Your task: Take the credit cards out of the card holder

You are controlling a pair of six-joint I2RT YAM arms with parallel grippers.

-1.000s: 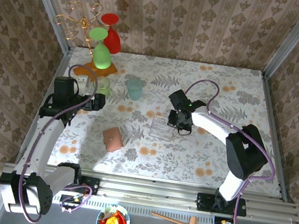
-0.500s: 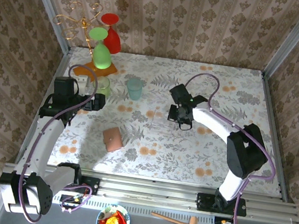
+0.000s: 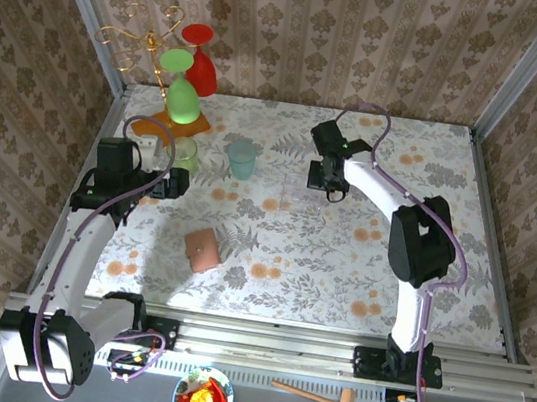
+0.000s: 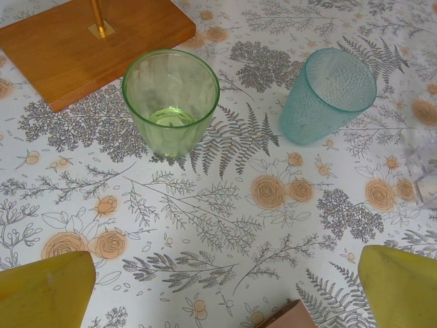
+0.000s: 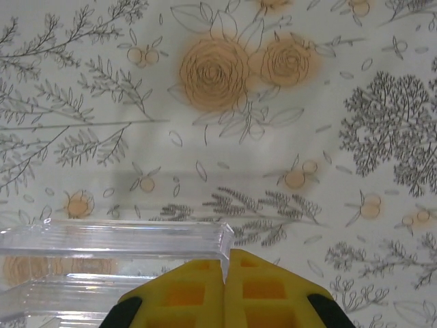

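Observation:
The card holder [image 3: 204, 249] is a salmon-tan wallet lying closed on the flowered table, left of centre; one corner of it [image 4: 290, 318] shows in the left wrist view. The credit cards are hidden. My left gripper [image 3: 182, 184] hovers open behind the card holder, its yellow fingertips [image 4: 44, 290] wide apart with nothing between them. My right gripper [image 3: 329, 180] is far back on the table, well away from the card holder. Its jaws [image 5: 225, 263] are shut on the thin wall of a clear plastic tray [image 5: 109, 239].
A green glass [image 4: 171, 102] and a teal cup [image 4: 328, 96] stand beyond the left gripper, beside the orange base [image 4: 89, 41] of a glass rack [image 3: 181, 77]. A wooden hammer [image 3: 320, 399] and a bowl [image 3: 202, 400] lie below the table's near rail.
My right arm has swung from the table's middle toward the back, carrying the clear tray with it. The left arm and the card holder have not moved.

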